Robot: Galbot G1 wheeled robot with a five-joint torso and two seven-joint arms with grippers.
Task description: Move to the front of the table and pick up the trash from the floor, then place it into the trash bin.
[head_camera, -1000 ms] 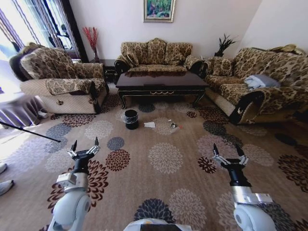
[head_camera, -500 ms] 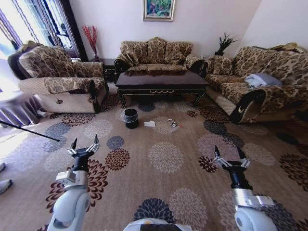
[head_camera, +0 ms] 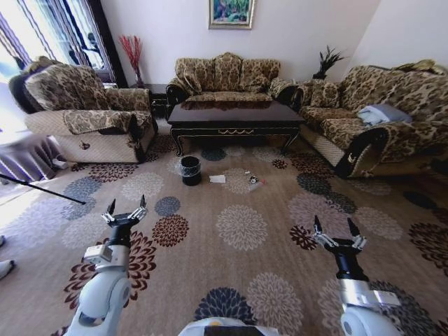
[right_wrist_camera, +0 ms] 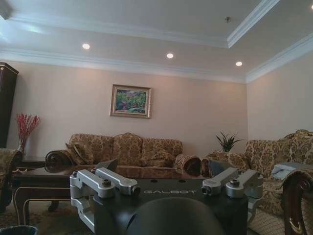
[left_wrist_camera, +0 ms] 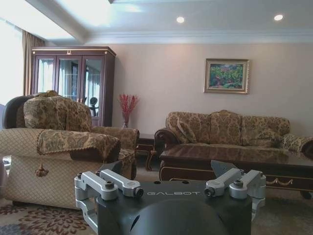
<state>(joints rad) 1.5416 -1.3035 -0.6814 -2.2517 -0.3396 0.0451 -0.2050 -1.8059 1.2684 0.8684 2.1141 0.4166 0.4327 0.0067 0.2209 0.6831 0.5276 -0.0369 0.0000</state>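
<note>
Trash lies on the floor (head_camera: 245, 273) in front of the table (head_camera: 234, 114), well ahead of both grippers: a flat white paper napkin (head_camera: 218, 179) just beside the trash bin (head_camera: 190, 170), and a little further to the robot's right a clear plastic bottle (head_camera: 256, 185) with a tiny white scrap (head_camera: 252, 179) near it. The bin is round and black, with a clear liner folded over its rim, and it stands upright on the carpet near the left front leg of the table, apart from the napkin. The table is long, dark and glossy, with gold trim on its apron, and it stands between an armchair (head_camera: 87, 112) on the left, a sofa (head_camera: 227, 78) behind and another sofa (head_camera: 381, 115) on the right. The left gripper (head_camera: 127, 208) is held high over the carpet on the left side of the head view, its two fingers spread apart and holding nothing. The right gripper (head_camera: 339, 233) is held in the same way on the right side, fingers also apart and with nothing between them. In the left wrist view the table (left_wrist_camera: 234, 164) shows beyond the gripper body, and in the right wrist view a small part of the bin's rim (right_wrist_camera: 17, 230) is visible at the picture's edge, near the table (right_wrist_camera: 34, 188).
</note>
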